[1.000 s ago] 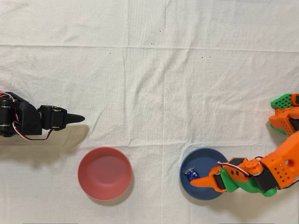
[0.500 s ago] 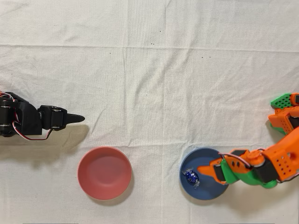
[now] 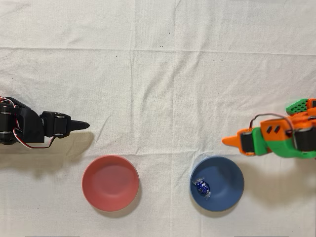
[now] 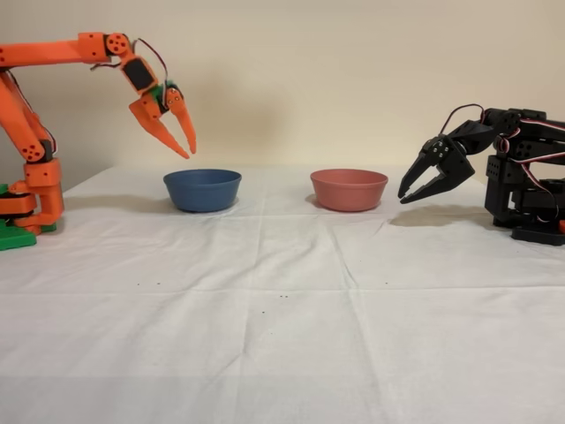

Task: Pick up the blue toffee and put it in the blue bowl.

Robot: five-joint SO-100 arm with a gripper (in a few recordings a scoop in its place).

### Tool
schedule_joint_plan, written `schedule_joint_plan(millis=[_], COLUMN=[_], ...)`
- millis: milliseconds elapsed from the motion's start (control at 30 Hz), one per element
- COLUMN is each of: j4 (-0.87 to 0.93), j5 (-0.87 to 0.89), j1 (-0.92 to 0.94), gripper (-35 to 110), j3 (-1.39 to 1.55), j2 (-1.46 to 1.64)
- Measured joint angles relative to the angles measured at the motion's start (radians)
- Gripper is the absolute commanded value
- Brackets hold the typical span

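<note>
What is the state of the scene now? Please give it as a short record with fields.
candy: tiny dark-blue foil-wrapped toffee, lying inside the bowl, left of its centre in the overhead view
target: round matte dark-blue bowl
other bowl: round pink-red bowl, nothing in it
gripper: orange two-finger gripper, nearly closed, holding nothing, raised above the blue bowl
black arm: idle
surface: white cloth

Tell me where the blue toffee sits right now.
In the overhead view, the blue toffee lies inside the blue bowl, toward its left side, right of the pink-red bowl.
</note>
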Motion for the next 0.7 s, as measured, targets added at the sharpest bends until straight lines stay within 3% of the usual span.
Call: schedule_joint_plan(millis=[167, 700], j4=[-0.054, -0.104], j5=[-0.041, -0.19], j1=[0.107, 0.161], gripper=[0, 0], j3=[0.129, 0.719], j2=[0.181, 0.999])
